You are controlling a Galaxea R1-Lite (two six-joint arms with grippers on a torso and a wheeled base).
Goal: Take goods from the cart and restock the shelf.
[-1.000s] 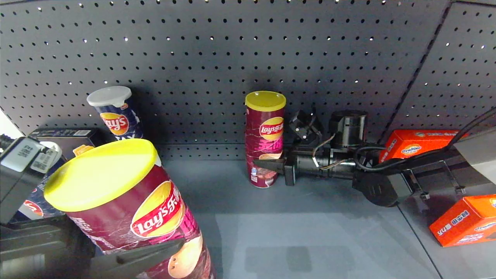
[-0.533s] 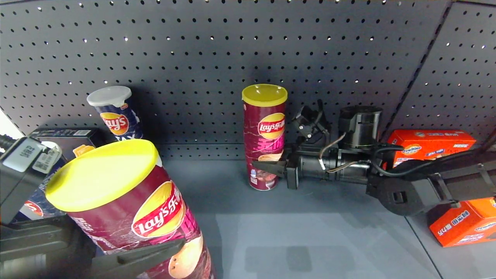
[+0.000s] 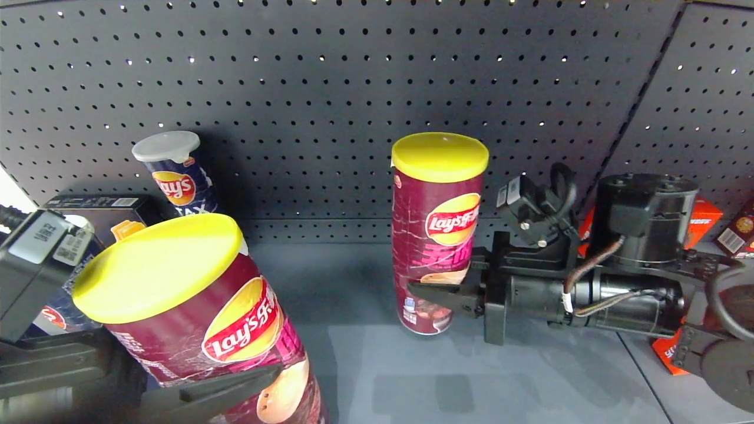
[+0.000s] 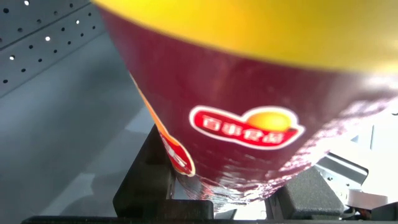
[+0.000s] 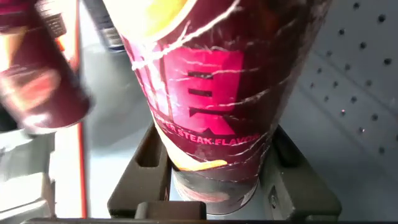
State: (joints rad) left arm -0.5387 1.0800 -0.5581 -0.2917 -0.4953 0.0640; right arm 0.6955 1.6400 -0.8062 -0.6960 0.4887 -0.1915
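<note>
Shelf (image 3: pixel 359 365): can (image 3: pixel 439 229) upright in right pincer (image 3: pixel 440 281)

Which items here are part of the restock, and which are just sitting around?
In the job: near maroon can in left gripper; centre maroon can in right gripper; shelf.
Lying about: blue can, orange box, dark box.

The right gripper (image 3: pixel 449 292), clamped on the yellow-lidded maroon chip can (image 3: pixel 439 235), carried it away from the pegboard (image 3: pixel 353 88) toward the front of the shelf (image 3: pixel 365 353) and slightly to the robot's right.
</note>
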